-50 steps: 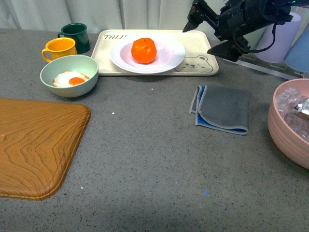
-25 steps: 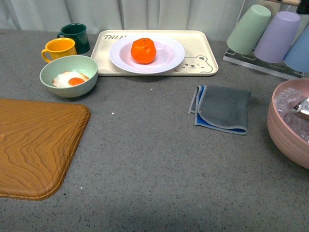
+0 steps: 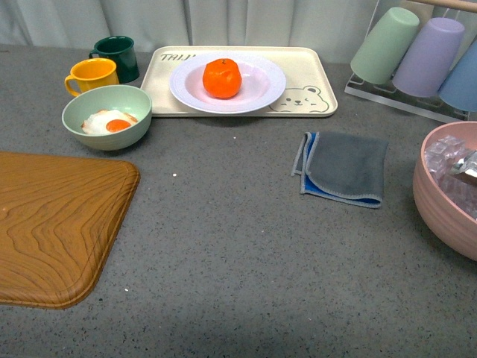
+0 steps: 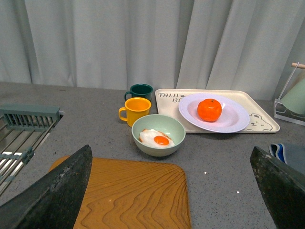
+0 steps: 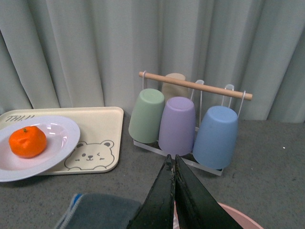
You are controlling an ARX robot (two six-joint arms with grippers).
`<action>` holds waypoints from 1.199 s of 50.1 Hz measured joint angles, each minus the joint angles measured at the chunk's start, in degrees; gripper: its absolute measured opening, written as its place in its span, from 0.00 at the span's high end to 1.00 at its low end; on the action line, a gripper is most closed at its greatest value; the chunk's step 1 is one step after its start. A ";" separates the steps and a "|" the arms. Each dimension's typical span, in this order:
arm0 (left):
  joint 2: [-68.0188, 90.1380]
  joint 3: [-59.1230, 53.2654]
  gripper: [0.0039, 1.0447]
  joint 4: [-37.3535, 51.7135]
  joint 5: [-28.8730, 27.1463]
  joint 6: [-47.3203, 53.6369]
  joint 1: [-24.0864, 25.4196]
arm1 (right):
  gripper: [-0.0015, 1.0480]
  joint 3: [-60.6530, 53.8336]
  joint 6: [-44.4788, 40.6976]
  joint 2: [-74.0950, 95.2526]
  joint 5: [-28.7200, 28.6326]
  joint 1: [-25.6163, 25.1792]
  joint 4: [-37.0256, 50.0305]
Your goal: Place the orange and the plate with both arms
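Note:
The orange (image 3: 222, 77) rests in the middle of the white plate (image 3: 261, 88), which sits on the cream bear tray (image 3: 309, 99) at the back of the table. Both also show in the left wrist view, the orange (image 4: 209, 109) on the plate (image 4: 236, 119), and in the right wrist view, the orange (image 5: 27, 141) on the plate (image 5: 59, 138). Neither arm shows in the front view. My left gripper (image 4: 171, 191) is open, held high over the wooden board (image 4: 133, 195) with nothing between its fingers. My right gripper (image 5: 172, 160) is shut on nothing, above the pink bowl's edge.
A pale green bowl (image 3: 106, 115) with a fried egg, a yellow mug (image 3: 92, 75) and a dark green mug (image 3: 115, 55) stand at the back left. A grey cloth (image 3: 344, 168) lies right of centre. A pink bowl (image 3: 447, 190) and a cup rack (image 3: 417, 56) stand at the right.
One second ago the right arm hung over the tray's right end in the front view; it has since withdrawn out of that view. The orange and plate have not moved.

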 joint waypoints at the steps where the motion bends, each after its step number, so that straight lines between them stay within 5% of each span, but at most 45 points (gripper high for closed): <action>1: 0.00 0.00 0.06 0.00 0.00 0.00 0.00 | 0.99 -0.81 0.00 -0.81 -0.09 -0.11 -0.11; 32: 0.00 0.00 0.06 0.00 -0.02 0.00 0.00 | 0.99 -14.93 -0.02 -26.29 -3.69 -3.69 -11.65; 60: 0.00 0.00 0.06 0.00 -0.02 0.00 0.00 | 0.99 -19.12 -0.02 -53.68 -3.80 -3.69 -34.16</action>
